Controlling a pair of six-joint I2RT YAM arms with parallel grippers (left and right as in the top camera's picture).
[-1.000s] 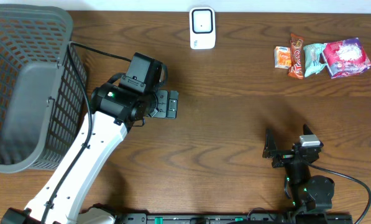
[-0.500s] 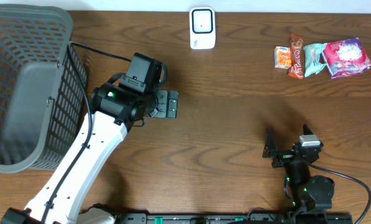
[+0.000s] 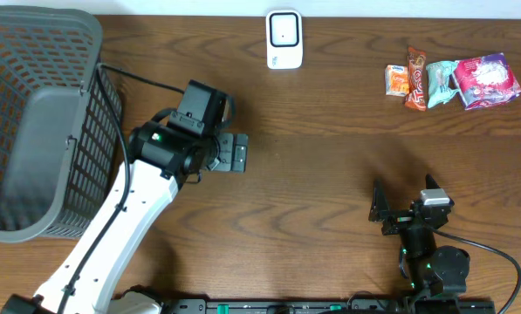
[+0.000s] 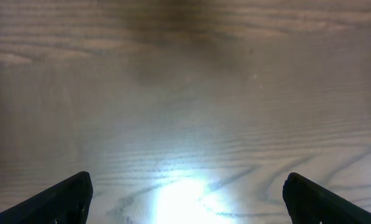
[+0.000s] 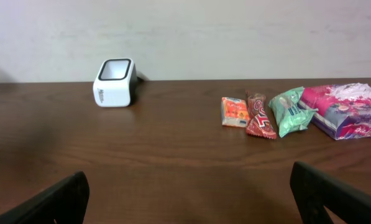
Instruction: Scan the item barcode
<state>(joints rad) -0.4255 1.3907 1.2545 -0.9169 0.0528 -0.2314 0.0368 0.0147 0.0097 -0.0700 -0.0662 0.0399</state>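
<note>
snacks 4: orange packet point(image 3: 397, 80), red bar point(image 3: 416, 78), green packet point(image 3: 441, 81), pink pack point(image 3: 487, 80) | scanner point(image 3: 284, 39) 1 | basket point(image 3: 94, 35) 1 | claws 2: left claw point(image 4: 188, 190), right claw point(image 5: 188, 186) | desk point(image 3: 330, 174) 1

Overhead: even light, sharp, faint soft shadows. Left wrist: I read a white glare patch low on the table point(image 4: 185, 93) (wood grain hazy, unfocused). Right wrist: evenly lit, slightly soft.

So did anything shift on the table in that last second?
The left pincer edged slightly back toward the robot's side of the table, open and holding nothing. The right pincer, scanner, snacks and basket stayed as they were.
</note>
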